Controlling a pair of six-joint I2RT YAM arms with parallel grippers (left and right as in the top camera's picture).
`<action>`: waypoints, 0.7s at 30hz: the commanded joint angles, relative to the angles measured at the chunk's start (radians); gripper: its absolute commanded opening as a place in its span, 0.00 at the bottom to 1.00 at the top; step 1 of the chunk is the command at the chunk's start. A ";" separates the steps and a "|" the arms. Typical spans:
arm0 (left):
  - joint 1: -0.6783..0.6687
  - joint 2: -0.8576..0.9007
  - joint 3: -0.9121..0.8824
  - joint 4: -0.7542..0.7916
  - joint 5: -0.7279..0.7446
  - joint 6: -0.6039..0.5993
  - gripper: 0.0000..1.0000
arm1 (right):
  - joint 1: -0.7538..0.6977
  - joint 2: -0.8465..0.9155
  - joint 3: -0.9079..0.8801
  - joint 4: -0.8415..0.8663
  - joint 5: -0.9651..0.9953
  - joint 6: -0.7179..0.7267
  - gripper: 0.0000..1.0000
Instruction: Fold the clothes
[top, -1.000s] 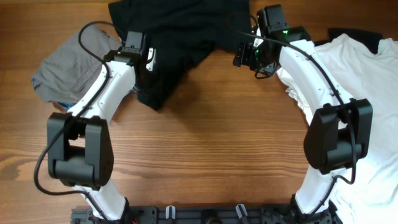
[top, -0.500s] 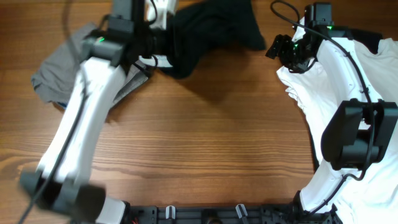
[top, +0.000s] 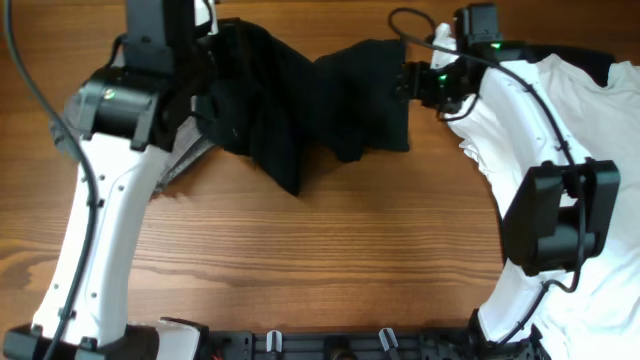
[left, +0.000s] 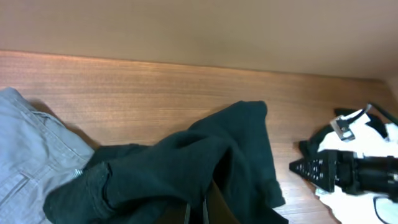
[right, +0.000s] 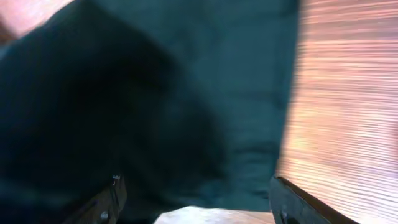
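The left fingers (left: 199, 210) are pinched shut on the black T-shirt (top: 320, 100). The shirt drapes away from them over the tabletop (top: 350, 250) toward the right fingers (top: 402, 82). Those are spread wide, with the shirt's far edge lying below them and not clamped. The grey trousers (left: 28, 155) lie just beside the left fingers. The white T-shirt (top: 590, 130) lies behind the right fingers, partly under that arm.
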 joint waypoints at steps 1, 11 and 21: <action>-0.011 -0.018 0.009 0.036 -0.024 0.018 0.04 | 0.052 0.006 -0.033 -0.016 -0.064 -0.082 0.78; -0.011 -0.019 0.009 0.069 -0.092 0.040 0.04 | 0.126 -0.086 -0.038 -0.095 -0.297 -0.315 0.73; -0.011 -0.019 0.009 0.066 -0.092 0.039 0.04 | 0.364 -0.309 -0.038 -0.165 0.072 -0.193 0.70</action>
